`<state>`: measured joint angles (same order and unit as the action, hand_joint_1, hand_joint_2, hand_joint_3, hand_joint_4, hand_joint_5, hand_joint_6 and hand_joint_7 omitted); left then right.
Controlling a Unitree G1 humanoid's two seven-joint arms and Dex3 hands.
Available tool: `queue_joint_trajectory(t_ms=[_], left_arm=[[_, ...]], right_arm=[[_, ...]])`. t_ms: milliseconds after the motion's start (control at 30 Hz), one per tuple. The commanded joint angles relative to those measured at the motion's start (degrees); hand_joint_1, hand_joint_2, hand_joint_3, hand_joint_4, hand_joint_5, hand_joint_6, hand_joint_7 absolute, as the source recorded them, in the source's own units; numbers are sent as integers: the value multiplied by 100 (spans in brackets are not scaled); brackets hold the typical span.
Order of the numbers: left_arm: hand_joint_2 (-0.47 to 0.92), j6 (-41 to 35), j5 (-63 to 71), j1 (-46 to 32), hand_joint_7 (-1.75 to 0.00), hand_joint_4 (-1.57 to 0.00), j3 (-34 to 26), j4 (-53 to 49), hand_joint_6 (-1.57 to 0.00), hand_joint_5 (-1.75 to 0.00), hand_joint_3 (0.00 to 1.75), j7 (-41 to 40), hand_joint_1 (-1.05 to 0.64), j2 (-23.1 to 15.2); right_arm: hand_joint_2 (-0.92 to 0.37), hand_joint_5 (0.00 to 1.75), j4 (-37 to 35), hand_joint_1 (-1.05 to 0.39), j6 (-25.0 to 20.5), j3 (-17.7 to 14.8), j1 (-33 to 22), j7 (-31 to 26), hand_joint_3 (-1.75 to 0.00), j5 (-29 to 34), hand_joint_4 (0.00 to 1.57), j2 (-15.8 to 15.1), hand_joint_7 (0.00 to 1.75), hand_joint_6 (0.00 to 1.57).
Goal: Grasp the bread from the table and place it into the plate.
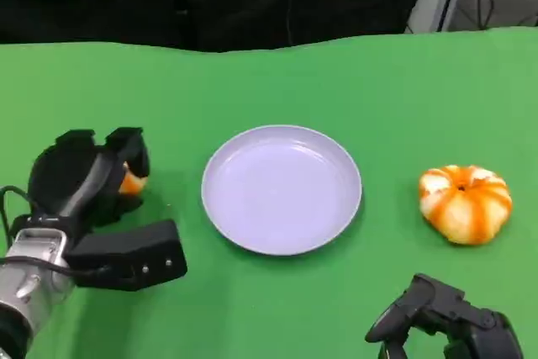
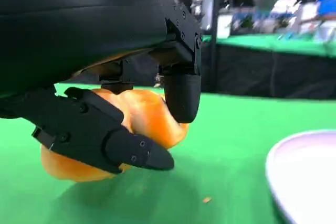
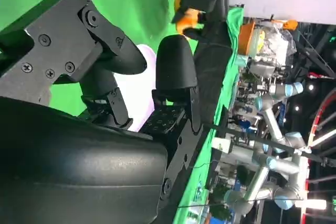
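An orange bread (image 1: 132, 182) sits in my left hand (image 1: 92, 178), left of the lilac plate (image 1: 282, 191). In the left wrist view black fingers (image 2: 105, 135) close around the bread (image 2: 142, 116) from both sides; it is low over the green cloth, and I cannot tell whether it touches. The plate's rim (image 2: 310, 177) lies a short way beyond it. My right hand (image 1: 445, 321) is held above the table's front right with fingers (image 3: 176, 72) apart and nothing in them. From the right wrist, the bread (image 3: 185, 24) shows far off in the left hand.
A round orange-and-white striped bun (image 1: 465, 203) shaped like a pumpkin lies right of the plate, just beyond my right hand. Green cloth (image 1: 277, 81) covers the table up to a dark back edge. Robot arms stand far behind the table in the right wrist view.
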<state>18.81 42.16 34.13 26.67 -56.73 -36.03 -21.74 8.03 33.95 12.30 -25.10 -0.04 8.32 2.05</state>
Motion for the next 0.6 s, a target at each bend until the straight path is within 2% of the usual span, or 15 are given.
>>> queue_joint_trajectory(t_ms=[33, 167, 367, 400, 433, 500, 600], left_arm=[[45, 17, 33, -157, -175, -86, -69, 404, -67, -175, 97, -107, -12, -158], [45, 125, 10, -305, -175, -88, -159, 1373, -68, -175, 102, 55, -14, -172], [43, 56, -9, -413, -175, -89, -245, 1987, -69, -175, 102, 331, -14, -100], [41, 72, -36, -407, -173, -90, -251, 2202, -71, -175, 117, 432, -15, -49], [40, 74, -52, -413, -172, -91, -262, 2364, -72, -175, 123, 515, -15, -14], [38, 58, -75, -449, -171, -91, -303, 2538, -73, -175, 128, 640, -15, 23], [32, 215, -184, -338, -172, -94, -245, 2748, -74, -175, 138, 841, -14, 324]], right_arm=[[-38, 164, 23, -2, 15, -30, -33, -6, -135, -95, 77, -54, 134, 82], [-38, 165, 60, 0, -30, -26, -40, -6, -135, -76, 77, -56, 134, 82], [-38, 165, 50, 0, -18, -24, -31, -3, -135, -82, 77, -58, 135, 82], [-38, 165, 44, 0, -9, -23, -25, -2, -135, -84, 77, -56, 135, 82], [-38, 165, 39, 0, -3, -22, -21, -2, -135, -86, 77, -55, 135, 82], [-39, 165, 32, 0, 9, -22, -17, -4, -135, -82, 77, -55, 135, 82], [-38, 165, 12, -1, 35, -21, -2, -19, -135, -39, 78, -61, 135, 82]])
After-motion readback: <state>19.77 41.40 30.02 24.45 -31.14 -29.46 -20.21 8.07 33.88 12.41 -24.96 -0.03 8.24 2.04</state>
